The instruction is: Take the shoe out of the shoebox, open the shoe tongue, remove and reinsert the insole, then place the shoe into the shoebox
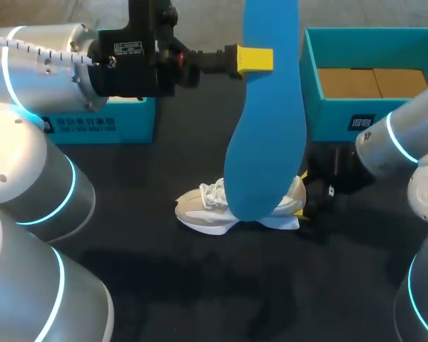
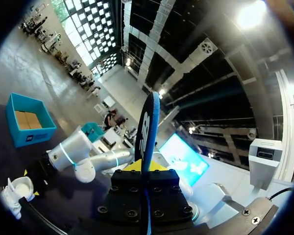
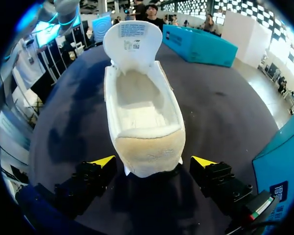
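One shoebox [image 1: 329,120] holds brown cardboard [image 1: 371,82] (shoe [image 1: 207,211] outside it, insole [image 1: 265,142] held aloft).

I'm working in a robotics lab, at a manipulation test station rather than a home or a shop. Two heavy grey machines, my left arm [image 1: 43,78] and right arm [image 1: 414,142], both ringed with glowing blue bands, come in over a single bench [image 1: 200,285] with a plain dark matte top. The props are few and staged. A lone pale shoe [image 3: 142,127] sits just ahead of my right pincer [image 3: 153,161], whose yellow tips stand apart on either side of its heel. An open teal shoebox [image 1: 328,121] is just beside that pincer. A second teal box [image 1: 107,127] lies well ahead of it, past the shoe. My raised left pincer [image 1: 253,59] clamps a blue insole [image 1: 267,128].
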